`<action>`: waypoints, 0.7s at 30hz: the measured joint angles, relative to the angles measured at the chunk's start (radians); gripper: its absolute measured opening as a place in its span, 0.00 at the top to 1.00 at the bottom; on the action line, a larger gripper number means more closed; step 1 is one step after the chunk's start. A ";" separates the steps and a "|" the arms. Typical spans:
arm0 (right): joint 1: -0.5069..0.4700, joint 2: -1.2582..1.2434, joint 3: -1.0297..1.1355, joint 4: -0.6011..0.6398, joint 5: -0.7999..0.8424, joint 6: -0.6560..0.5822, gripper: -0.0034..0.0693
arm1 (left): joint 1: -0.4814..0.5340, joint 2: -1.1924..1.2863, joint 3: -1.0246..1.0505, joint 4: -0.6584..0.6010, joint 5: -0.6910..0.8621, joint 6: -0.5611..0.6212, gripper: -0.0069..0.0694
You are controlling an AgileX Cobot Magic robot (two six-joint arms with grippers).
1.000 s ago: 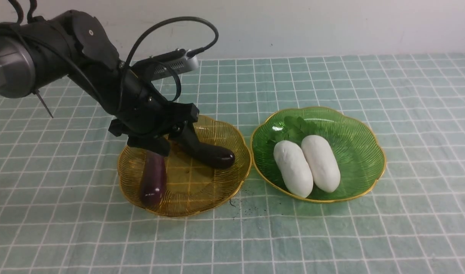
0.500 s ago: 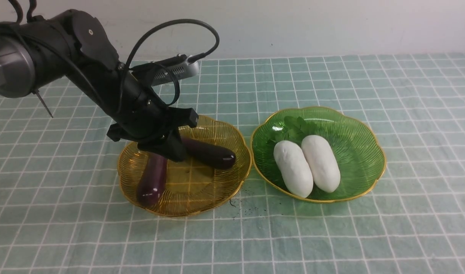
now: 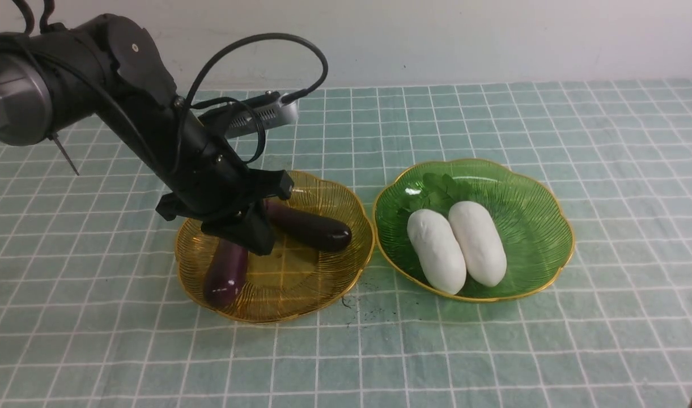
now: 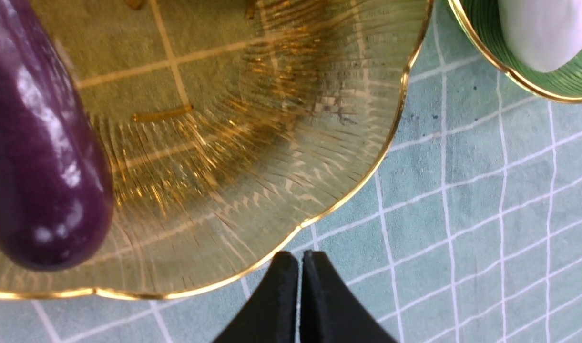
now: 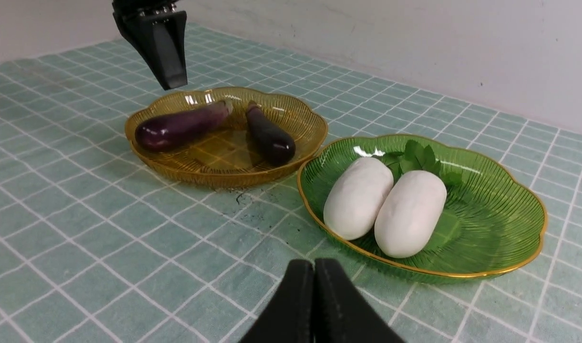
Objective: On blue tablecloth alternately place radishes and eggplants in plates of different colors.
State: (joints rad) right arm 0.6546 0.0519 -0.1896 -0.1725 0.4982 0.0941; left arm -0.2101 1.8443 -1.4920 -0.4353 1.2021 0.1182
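Left tool [image 3: 260, 243] since shut, eggplants [image 3: 314, 228] either side

A robot-testing bench, probably in a lab, is suggested rather than a home kitchen. A blue tablecloth [image 3: 493, 351] is spread flat and backed by a plain off-white wall [image 3: 493, 39]. Toy eggplants [image 3: 311, 226] and radishes [image 3: 436, 249] are laid out in an amber plate [image 3: 300, 294] and a green plate [image 3: 527, 187], and a black arm [image 3: 96, 73] trailing a looped cable [image 3: 266, 39] is held over them.
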 joint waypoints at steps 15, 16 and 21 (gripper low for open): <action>0.000 -0.030 0.011 0.133 0.028 0.007 0.97 | 0.000 0.000 0.000 0.004 0.006 0.001 0.92; -0.007 -0.048 0.012 0.134 0.029 0.007 0.97 | 0.000 0.000 0.000 0.008 0.006 0.002 0.92; -0.132 -0.063 0.055 0.136 0.020 0.007 0.97 | 0.000 0.000 0.000 0.034 0.006 0.003 0.92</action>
State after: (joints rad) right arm 0.5225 -0.0114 -0.1343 -0.0360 0.5186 0.1013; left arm -0.2101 1.8443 -1.4920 -0.4014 1.2080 0.1212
